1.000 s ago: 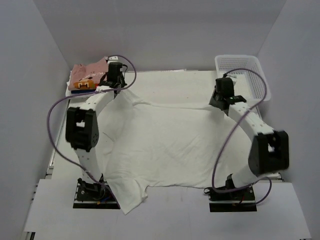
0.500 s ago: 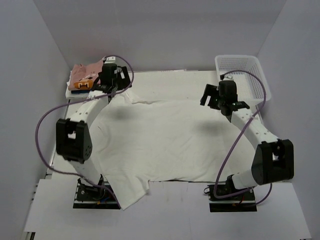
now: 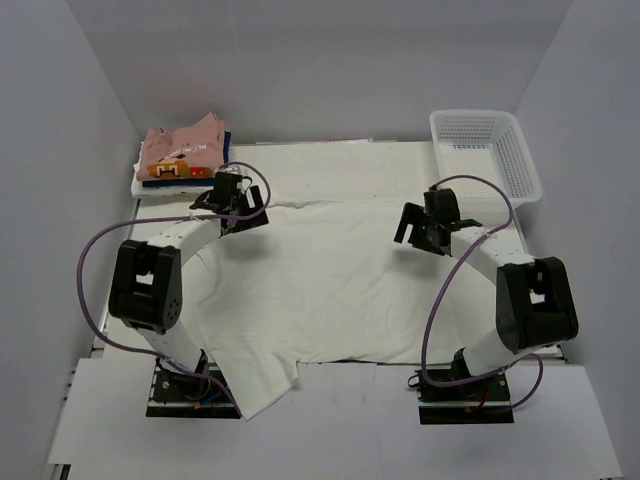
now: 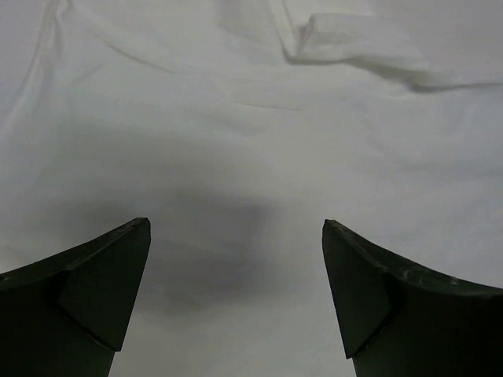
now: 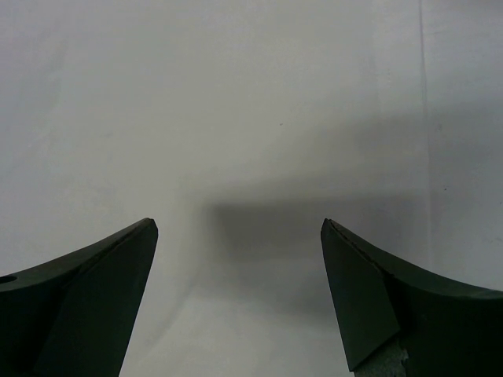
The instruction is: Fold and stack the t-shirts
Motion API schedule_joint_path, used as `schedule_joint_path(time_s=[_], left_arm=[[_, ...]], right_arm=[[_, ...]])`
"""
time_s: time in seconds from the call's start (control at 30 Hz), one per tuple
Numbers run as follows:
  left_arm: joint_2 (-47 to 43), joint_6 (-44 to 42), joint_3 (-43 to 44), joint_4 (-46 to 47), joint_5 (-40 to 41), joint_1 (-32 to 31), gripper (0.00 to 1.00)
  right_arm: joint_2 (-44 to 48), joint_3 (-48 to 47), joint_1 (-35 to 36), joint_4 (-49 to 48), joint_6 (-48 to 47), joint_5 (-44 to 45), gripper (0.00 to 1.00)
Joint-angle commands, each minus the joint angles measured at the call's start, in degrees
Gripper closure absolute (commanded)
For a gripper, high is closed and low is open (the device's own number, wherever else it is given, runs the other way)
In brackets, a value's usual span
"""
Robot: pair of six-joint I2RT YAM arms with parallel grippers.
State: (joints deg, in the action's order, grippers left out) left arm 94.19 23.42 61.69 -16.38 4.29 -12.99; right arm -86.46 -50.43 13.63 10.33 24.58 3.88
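Tension is going out of the white t-shirt (image 3: 340, 290) in the overhead view: it is lying spread across the table (image 3: 330, 160), its far edge running between the two arms and one flap, seemingly a sleeve (image 3: 255, 395), hanging over the near edge beside the left base. Above it the left gripper (image 3: 228, 200) and the right gripper (image 3: 425, 228) are hovering with jaws spread wide and nothing in them. A second ago each was pinching the far edge and pulling it taut, and the arms are now drawing back toward the middle of the garment. At the far left corner the stack of folded shirts (image 3: 180, 152), pink on top, is waiting, while the white mesh basket (image 3: 485, 150) is sitting at the far right, apart from both arms. In the left wrist view, dark fingers (image 4: 86, 290) are standing apart above plain white cloth and casting a soft shadow on it, with a raised crease (image 4: 346, 47) lying ahead of them. In the right wrist view, fingers (image 5: 86, 298) are likewise gaping over smooth, flat fabric, touching nothing. The release is suggesting that the flattening step is finishing. With the shirt resting laid out and unfolded, the first fold is looking like the next job, though the crease near the left arm may be needing a smoothing pass first.
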Motion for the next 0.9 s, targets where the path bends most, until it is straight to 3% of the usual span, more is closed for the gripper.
schedule_joint_path(time_s=[0.0,0.2,0.33,0.5,0.7,0.8,0.87], left_arm=[[3.9,0.2,3.3,-2.6,3.5,-0.3,0.00],[14.6,-1.8,10.9,-2.5,1.5,-0.3,0.00],[27.0,-1.0,22.2,-6.6,1.5,-0.3,0.00],[33.9,-2.1,30.6,-6.2,-1.7,0.9,0.00],[43.2,-5.3,47.9,-10.0,-4.9,1.0,0.00],[45.6,-5.8,56.2,-12.4,-5.5,1.0,0.00],[44.4,-5.8,56.9,-13.1,-5.5,1.0,0.00]], right_arm=[[-2.6,-0.5,-0.2,0.3,3.3,3.8,0.10],[-10.5,-4.8,-0.9,2.6,5.4,5.8,0.10],[-16.5,-11.9,-1.9,5.7,6.1,5.4,0.10],[-25.2,-21.8,-3.7,9.4,6.4,3.8,0.10],[-34.7,-36.5,-4.7,11.6,4.3,3.4,0.10],[-36.2,-42.3,-4.3,13.8,2.8,3.2,0.10],[-34.6,-42.7,-4.0,13.5,1.7,2.2,0.10]])
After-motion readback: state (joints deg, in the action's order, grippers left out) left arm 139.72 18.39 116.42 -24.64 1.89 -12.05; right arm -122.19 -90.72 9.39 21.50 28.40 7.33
